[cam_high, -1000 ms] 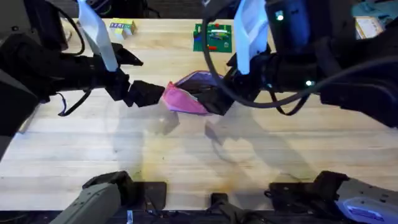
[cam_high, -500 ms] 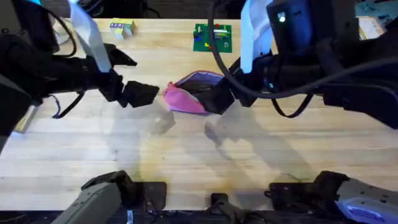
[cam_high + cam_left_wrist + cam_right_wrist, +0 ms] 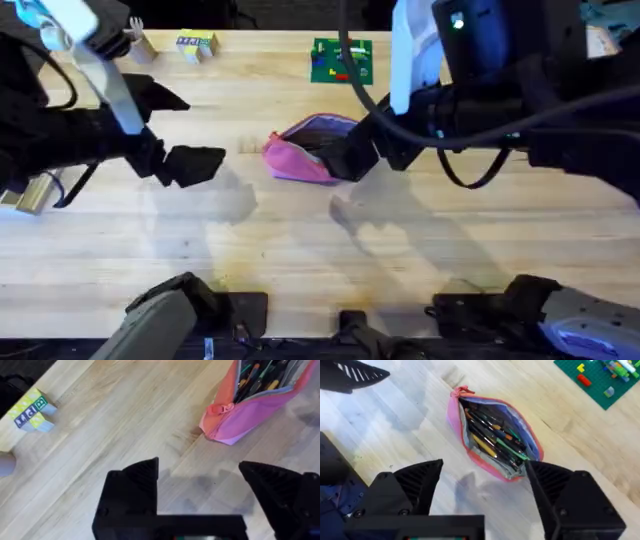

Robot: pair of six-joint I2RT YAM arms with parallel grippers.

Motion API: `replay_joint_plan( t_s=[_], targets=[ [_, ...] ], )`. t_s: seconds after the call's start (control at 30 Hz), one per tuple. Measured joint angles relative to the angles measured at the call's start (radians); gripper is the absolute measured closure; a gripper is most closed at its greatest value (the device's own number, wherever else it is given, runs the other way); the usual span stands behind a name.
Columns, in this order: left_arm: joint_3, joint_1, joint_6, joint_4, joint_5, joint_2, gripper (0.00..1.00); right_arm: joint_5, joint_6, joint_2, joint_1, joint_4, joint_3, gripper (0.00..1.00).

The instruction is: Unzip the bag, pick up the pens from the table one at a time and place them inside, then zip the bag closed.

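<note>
Bag lies mid-worktop, zipper undone, mouth gaping. Inside: many pens packed lengthwise, dark, green, orange-tipped; individual pens hard to separate. Bag soft pink fabric, bluish-grey lining, small pink pull at one end. Worktop pale wood planks, seams visible. Left pincer released, empty, well apart from bag. Right pincer released, empty, over bag's near side. Green board at far edge, small parts blurred. Coloured block near edge.
</note>
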Motion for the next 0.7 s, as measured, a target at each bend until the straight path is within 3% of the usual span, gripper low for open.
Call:
replay_joint_plan(
  t_s=[0.3,0.7],
  targets=[
    [0.000,0.101,0.185,-0.030,0.116,0.146,0.008,0.000,0.035,0.000,0.000,-0.023,0.023,0.004],
    [0.000,0.122,0.395,-0.036,0.243,0.326,0.007,-0.001,0.078,0.000,0.002,-0.048,0.078,0.004]
  ],
)
